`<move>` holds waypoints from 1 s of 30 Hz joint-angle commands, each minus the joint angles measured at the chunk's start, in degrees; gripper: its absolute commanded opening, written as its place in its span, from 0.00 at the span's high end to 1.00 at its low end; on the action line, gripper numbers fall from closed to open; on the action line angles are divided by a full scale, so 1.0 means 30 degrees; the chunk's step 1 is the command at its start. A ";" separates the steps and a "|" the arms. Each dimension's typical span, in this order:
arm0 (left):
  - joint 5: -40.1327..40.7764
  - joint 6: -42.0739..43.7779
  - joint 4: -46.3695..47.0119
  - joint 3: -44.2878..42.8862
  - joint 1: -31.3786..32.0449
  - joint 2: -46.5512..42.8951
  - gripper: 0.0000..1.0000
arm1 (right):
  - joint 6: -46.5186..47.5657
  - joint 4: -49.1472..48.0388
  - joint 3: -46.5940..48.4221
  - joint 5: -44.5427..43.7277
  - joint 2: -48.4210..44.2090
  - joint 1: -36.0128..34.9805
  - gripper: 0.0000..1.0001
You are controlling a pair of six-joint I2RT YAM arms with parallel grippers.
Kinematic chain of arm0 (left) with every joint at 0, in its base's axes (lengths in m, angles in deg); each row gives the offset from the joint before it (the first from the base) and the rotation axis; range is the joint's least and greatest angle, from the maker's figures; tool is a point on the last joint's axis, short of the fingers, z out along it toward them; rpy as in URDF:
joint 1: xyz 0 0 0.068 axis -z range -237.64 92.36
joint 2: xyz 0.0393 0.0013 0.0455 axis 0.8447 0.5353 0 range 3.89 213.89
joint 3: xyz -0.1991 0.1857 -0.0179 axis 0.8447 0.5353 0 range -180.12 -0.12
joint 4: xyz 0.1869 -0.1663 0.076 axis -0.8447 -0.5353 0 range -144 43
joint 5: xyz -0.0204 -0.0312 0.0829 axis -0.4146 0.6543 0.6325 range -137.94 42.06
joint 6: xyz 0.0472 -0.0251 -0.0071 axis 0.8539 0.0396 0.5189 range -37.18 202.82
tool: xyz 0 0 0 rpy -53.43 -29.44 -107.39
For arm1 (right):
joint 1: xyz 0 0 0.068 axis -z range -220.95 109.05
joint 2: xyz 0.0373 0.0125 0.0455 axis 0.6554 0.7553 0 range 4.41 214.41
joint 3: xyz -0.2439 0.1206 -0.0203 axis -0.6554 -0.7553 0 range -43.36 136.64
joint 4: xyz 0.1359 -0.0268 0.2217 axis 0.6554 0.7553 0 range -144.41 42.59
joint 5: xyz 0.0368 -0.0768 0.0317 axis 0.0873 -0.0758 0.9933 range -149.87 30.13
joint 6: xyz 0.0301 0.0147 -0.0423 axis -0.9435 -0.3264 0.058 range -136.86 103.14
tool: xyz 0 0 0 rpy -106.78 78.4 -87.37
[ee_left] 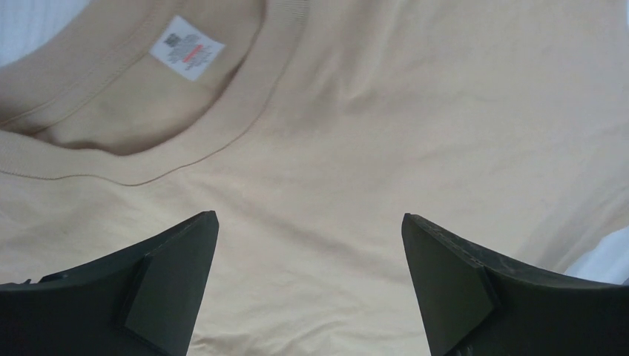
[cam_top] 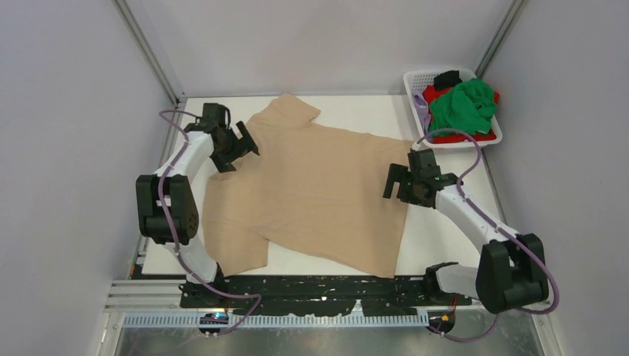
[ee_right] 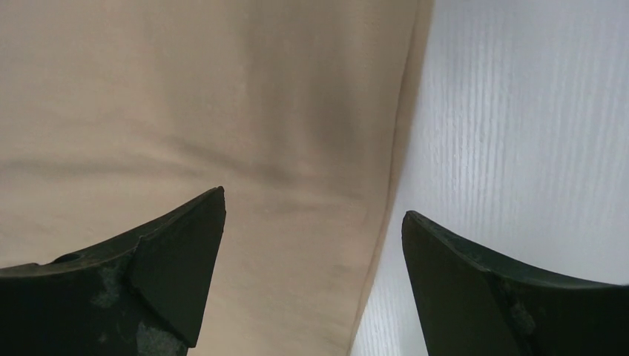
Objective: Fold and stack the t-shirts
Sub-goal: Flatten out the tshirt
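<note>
White mesh basket, upper right of frame: green shirt heaped on top, red shirt beneath, black shirt at back. Beige shirt flat, soft, lightly creased, centre of white bench; long axis left-right, collar left, hem right. Left fingers spread, empty, above chest near ribbed collar. Right fingers spread, empty, above hem edge.

Soft, even light falls from above, leaving only faint shadows on the beige t-shirt. My wrist views are bright, the cloth fairly sharp, my dark left fingers slightly blurred close up.
</note>
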 commanded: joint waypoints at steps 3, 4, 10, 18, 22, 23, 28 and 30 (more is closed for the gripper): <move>-0.0519 0.1708 -0.1202 -0.2435 0.1425 0.1217 0.01 | 0.0023 -0.1274 0.4009 -0.0730 0.4477 -0.0375 0.04; -0.0870 0.1621 -0.1020 -0.2430 0.1432 0.1545 0.01 | 0.0189 -0.1312 0.4446 -0.0750 0.5588 -0.0375 0.05; -0.1947 0.1147 -0.0363 -0.3140 0.1413 0.3535 0.01 | 0.0449 -0.1213 0.8767 -0.1583 1.0377 -0.0302 0.04; -0.2703 0.0272 -0.1204 -0.4813 0.1067 0.5500 0.01 | -0.1968 -0.1485 1.2831 0.2473 1.5636 0.0859 0.04; -0.4015 -0.0631 0.0014 -0.4127 0.0731 0.5490 0.01 | -0.2450 -0.0994 1.4842 0.2848 1.7087 0.1055 0.05; -0.4329 -0.0836 0.0250 -0.4085 0.0664 0.5551 0.01 | -0.2700 -0.0821 1.5759 0.2900 1.7603 0.1117 0.05; -0.5089 -0.1613 0.0499 -0.4633 0.0543 0.6277 0.01 | -0.3279 0.0165 1.9546 0.4020 2.0316 0.1546 0.05; -0.5094 -0.1785 0.0422 -0.5068 0.0491 0.6611 0.01 | -0.3307 0.0296 2.0869 0.4088 2.1216 0.1557 0.05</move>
